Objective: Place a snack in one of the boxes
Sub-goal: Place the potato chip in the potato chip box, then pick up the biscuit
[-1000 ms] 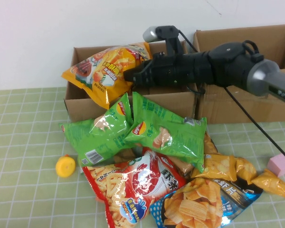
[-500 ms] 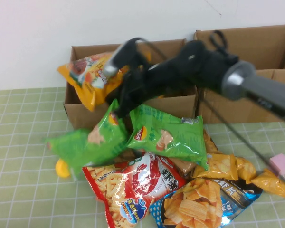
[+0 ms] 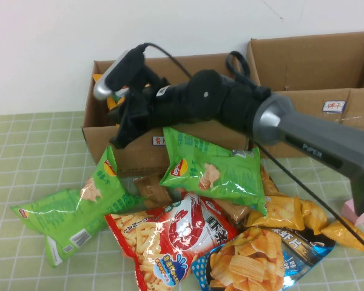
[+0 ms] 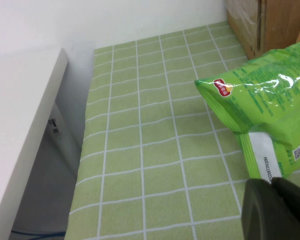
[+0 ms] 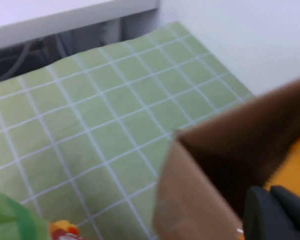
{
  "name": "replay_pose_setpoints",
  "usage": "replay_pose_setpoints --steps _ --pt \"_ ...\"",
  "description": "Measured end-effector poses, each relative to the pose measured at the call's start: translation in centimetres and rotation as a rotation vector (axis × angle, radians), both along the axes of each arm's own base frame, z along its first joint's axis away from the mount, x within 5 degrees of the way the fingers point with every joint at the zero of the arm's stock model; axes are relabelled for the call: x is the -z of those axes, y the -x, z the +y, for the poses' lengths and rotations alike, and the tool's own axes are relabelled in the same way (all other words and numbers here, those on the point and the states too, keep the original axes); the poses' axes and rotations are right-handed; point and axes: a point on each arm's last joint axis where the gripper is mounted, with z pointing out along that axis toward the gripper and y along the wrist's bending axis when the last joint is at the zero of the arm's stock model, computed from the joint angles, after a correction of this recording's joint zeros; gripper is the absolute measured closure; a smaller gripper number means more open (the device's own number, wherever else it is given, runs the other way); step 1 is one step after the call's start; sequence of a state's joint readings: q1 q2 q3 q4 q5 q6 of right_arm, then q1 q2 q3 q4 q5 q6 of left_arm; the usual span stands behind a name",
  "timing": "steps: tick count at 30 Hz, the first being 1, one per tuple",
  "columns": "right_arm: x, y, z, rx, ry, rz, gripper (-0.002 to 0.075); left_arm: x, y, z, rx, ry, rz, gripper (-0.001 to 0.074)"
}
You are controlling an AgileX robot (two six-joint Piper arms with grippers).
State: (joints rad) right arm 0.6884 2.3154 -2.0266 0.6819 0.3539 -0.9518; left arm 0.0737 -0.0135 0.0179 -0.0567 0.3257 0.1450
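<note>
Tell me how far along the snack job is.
Nearly done, it seems: only a sliver of the orange bag shows inside the left box. The right gripper hangs over that box's front wall; whether it has let go is unclear. The left gripper is held above the table beside a green bag. What's left: pull the right arm out.

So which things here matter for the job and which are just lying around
In the job:
right gripper, over the left box
orange snack bag inside that box
right box

Lying about:
fallen green chip bag
red fries bag
left gripper, parked
</note>
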Motion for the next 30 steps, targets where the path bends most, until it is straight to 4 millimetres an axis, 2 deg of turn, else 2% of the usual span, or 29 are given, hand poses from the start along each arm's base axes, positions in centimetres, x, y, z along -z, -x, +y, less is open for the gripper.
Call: replay_pose_setpoints --steps 4,7,12,16,17,19,21,23,27,30 --pt "-0.5 -0.9 -1.5 0.046 -0.015 0.048 0.0726 0.0 0.0 0.0 0.000 0.000 0.000 0.0738" --pt "-1.9 -0.9 -2.8 0.058 0.016 0.079 0.0726 0.0 0.0 0.0 0.000 0.000 0.000 0.0738" --pt "-7.0 0.6 -5.1 0.130 0.084 0.070 0.0726 0.0 0.0 0.0 0.000 0.000 0.000 0.0738" --pt "-11.6 2.6 -7.2 0.185 0.087 0.059 0.0726 0.0 0.0 0.0 0.000 0.000 0.000 0.0738" --pt "-13.2 3.9 -8.5 0.201 0.079 0.051 0.0726 0.0 0.0 0.0 0.000 0.000 0.000 0.0738" --pt "-14.8 6.0 -10.1 0.212 0.062 0.035 0.0726 0.0 0.0 0.0 0.000 0.000 0.000 0.0738" --pt "-14.7 8.0 -11.7 0.223 0.067 0.038 0.0726 0.0 0.0 0.0 0.000 0.000 0.000 0.0738" --pt "-15.3 9.9 -13.1 0.233 0.041 0.009 0.0726 0.0 0.0 0.0 0.000 0.000 0.000 0.0738" --pt "-17.3 15.1 -17.0 0.246 -0.021 -0.057 0.0726 0.0 0.0 0.0 0.000 0.000 0.000 0.0738" --pt "-17.8 18.6 -19.6 0.249 -0.047 -0.082 0.0726 0.0 0.0 0.0 0.000 0.000 0.000 0.0738"
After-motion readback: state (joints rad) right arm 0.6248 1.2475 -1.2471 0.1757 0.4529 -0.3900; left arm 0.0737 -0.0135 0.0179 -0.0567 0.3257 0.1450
